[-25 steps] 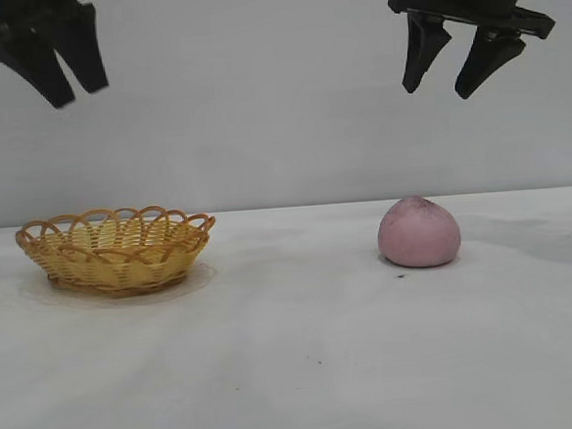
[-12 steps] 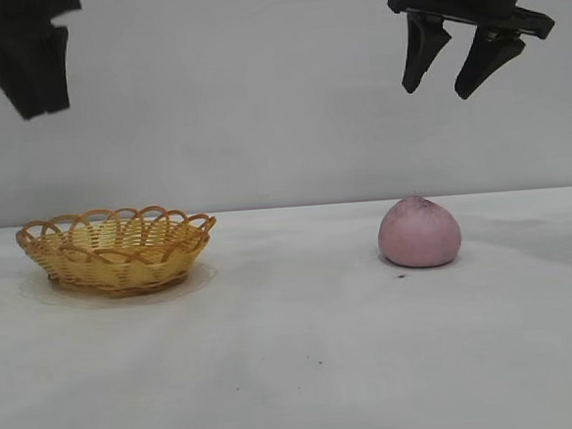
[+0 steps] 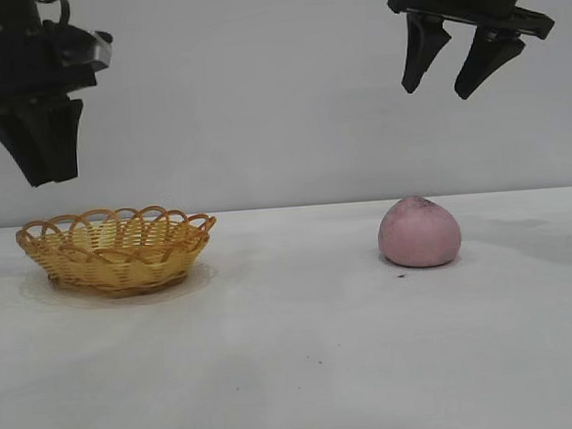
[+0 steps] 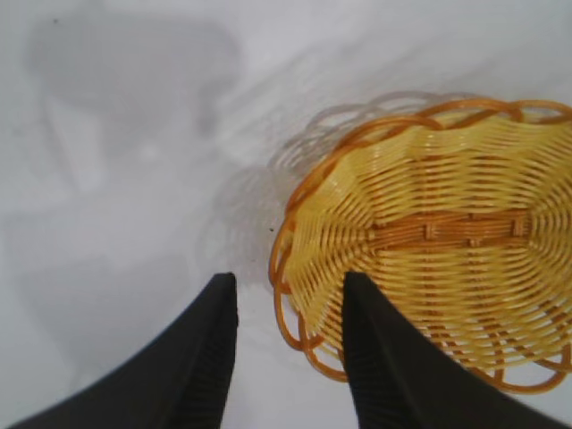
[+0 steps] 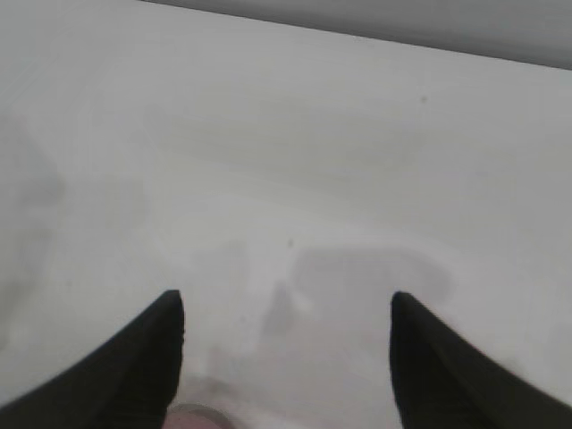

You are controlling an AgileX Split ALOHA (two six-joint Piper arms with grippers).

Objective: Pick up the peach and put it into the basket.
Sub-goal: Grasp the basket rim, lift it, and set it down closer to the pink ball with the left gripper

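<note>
Above the basket [image 3: 117, 249], left gripper [image 3: 46, 177] part-open, empty.

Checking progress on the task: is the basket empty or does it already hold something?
Empty. The left wrist view shows the basket with only bare weave inside; the peach sits on the table, well apart.

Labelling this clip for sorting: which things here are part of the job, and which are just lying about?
Part of the job:
- dusty-pink rounded peach
- yellow-orange woven wicker basket
- left gripper, above the basket
- right gripper, above the peach

Lying about:
- nothing loose; only the white table
</note>
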